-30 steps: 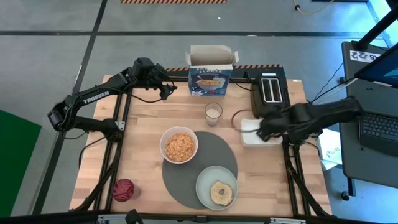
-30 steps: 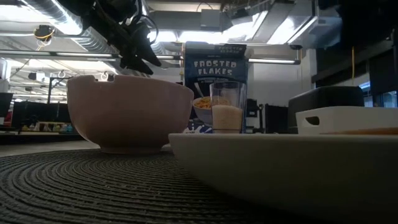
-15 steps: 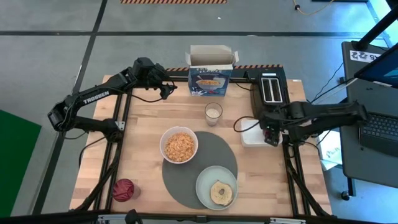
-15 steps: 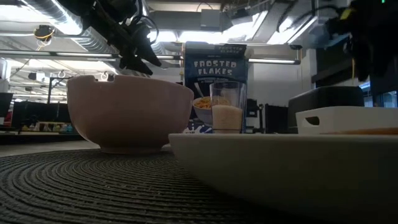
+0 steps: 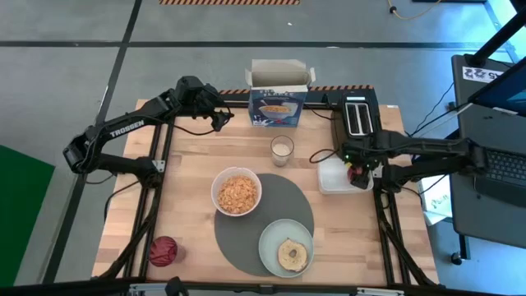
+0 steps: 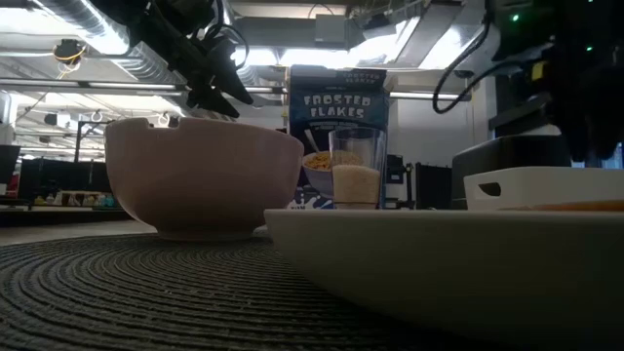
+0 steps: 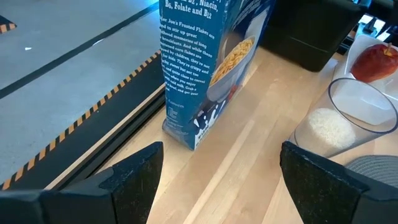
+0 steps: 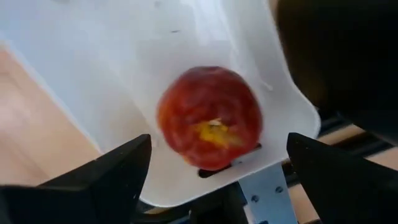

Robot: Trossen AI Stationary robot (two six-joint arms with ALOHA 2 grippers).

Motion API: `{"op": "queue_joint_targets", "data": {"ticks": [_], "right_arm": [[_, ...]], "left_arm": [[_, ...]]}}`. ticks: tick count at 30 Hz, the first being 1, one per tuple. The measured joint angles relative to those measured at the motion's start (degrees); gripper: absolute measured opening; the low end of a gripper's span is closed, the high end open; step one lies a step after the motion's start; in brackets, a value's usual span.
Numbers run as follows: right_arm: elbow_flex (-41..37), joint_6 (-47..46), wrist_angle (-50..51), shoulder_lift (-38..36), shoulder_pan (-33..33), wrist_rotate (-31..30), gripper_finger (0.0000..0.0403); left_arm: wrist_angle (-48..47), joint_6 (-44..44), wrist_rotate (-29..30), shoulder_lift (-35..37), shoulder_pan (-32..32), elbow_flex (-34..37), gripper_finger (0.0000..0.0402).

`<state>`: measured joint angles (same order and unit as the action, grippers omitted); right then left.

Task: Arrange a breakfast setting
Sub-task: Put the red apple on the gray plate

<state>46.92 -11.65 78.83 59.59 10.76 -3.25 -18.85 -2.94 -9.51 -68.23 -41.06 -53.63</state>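
The right gripper (image 5: pixel 357 174), fingers spread, hovers over the red apple (image 8: pixel 209 117) in the white tray (image 5: pixel 330 174), at the table's three o'clock. Best centre both fingers before closing. The left gripper (image 5: pixel 220 117) waits open at eleven o'clock.

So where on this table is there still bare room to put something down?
Bare wood lies left of the cereal bowl, between the left gripper and the red ball. Another patch sits right of the grey mat, below the white tray. The back edge is crowded: cereal box, milk glass, toaster.
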Motion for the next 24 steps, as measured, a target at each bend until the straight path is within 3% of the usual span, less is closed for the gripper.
{"op": "queue_joint_targets", "data": {"ticks": [7,15,24], "right_arm": [[0.0,1.32,-0.54,-0.04,5.88,2.44,0.0376],[0.02,1.3,-0.29,0.7,6.56,5.27,0.0376],[0.02,10.24,0.51,10.16,6.48,6.9,0.0376]], "left_arm": [[0.0,0.02,-0.01,0.0,-0.02,0.0,0.0309],[0.0,0.08,-0.01,0.0,0.01,0.0,0.0309],[0.0,2.23,-0.01,0.0,-0.02,0.0,0.0309]]}}
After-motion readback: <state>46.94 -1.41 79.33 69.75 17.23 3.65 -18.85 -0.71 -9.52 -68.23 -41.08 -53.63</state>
